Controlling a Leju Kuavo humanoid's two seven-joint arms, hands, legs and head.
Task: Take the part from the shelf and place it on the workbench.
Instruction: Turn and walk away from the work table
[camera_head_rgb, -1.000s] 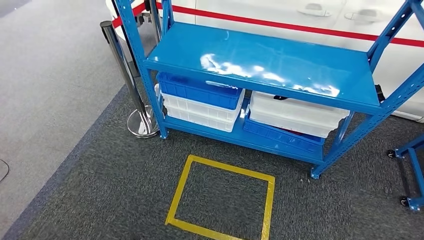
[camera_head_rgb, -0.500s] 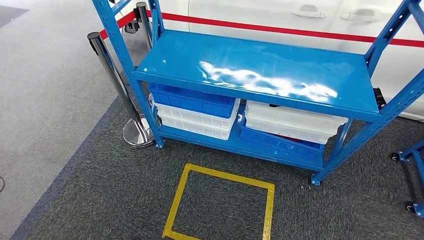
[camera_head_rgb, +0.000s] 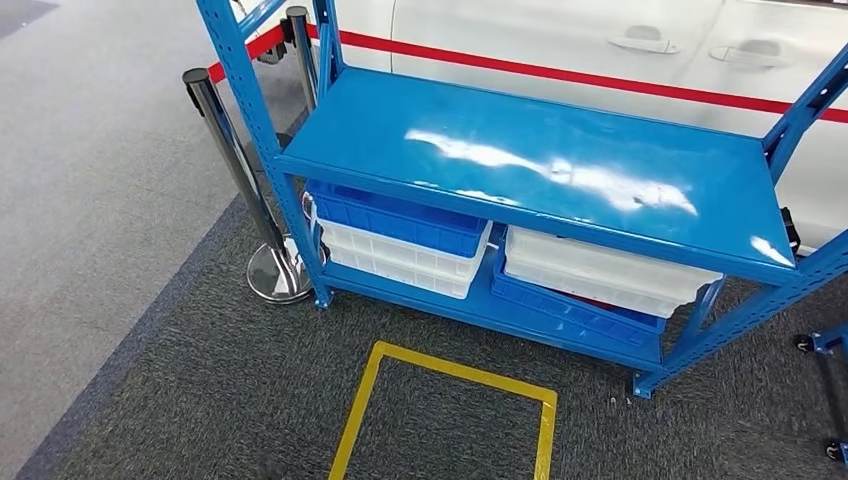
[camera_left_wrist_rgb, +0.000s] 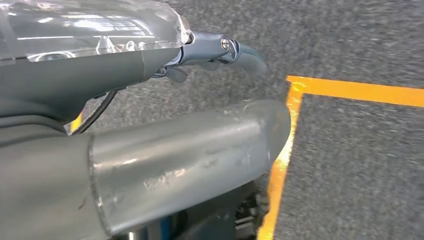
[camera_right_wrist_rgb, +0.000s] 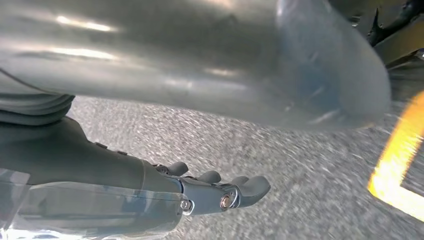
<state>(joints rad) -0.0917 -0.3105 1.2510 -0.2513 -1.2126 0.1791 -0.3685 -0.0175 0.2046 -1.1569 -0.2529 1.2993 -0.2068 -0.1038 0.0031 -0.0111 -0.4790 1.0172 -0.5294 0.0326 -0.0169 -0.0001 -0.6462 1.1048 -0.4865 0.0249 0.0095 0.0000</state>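
A blue metal shelf (camera_head_rgb: 540, 170) stands ahead in the head view, its glossy top board bare. On the lower board, a blue bin (camera_head_rgb: 395, 215) is stacked on a white bin (camera_head_rgb: 400, 262) at the left. At the right a white bin (camera_head_rgb: 600, 270) sits on a blue bin (camera_head_rgb: 570, 312). The top board hides what is inside the bins. My left hand (camera_left_wrist_rgb: 220, 50) hangs above the grey carpet with its fingers extended, holding nothing. My right hand (camera_right_wrist_rgb: 215, 192) hangs the same way, also holding nothing.
A yellow tape square (camera_head_rgb: 450, 372) marks the carpet in front of the shelf. A chrome stanchion (camera_head_rgb: 235, 165) stands by the shelf's left post. A white car (camera_head_rgb: 560, 40) is behind it, with a red barrier belt in front of the car. A blue wheeled frame (camera_head_rgb: 830, 345) sits at the far right.
The whole picture has shifted, so the camera has moved. The shelf now looks a little larger and sits lower in view, and the yellow square is nearer the bottom edge.
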